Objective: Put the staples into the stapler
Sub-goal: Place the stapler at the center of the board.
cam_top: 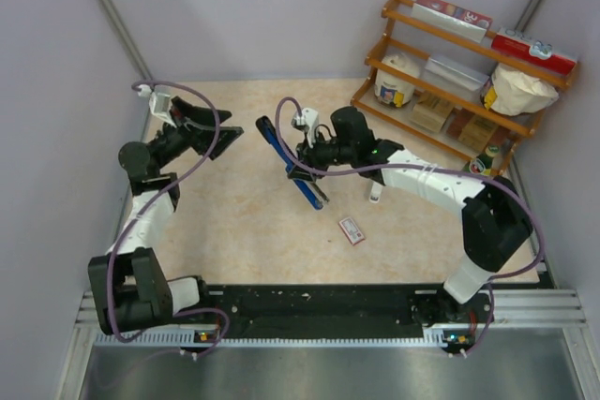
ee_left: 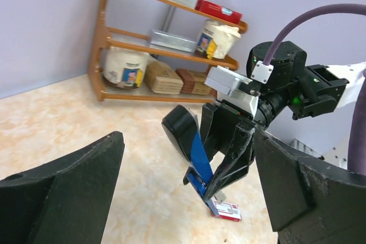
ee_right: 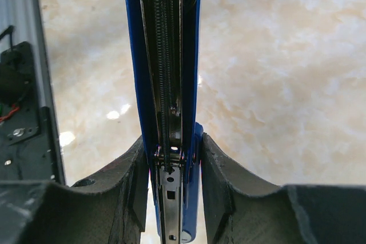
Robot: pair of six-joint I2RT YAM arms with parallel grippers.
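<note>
Right gripper [ee_right: 171, 158] clamps the stiff, slick-sided, seemingly unloaded blue stapler [ee_right: 166, 55] across its flanks, a sound hold; left gripper [ee_left: 189, 141] gapes empty.

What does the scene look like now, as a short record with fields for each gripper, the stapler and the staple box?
right gripper: shut on the blue stapler
stapler state: opened out, long spring channel facing the wrist camera
loaded or not: cannot tell
left gripper: open, empty, apart from the stapler
staple box: lying on the table, in front of the stapler, untouched
</note>
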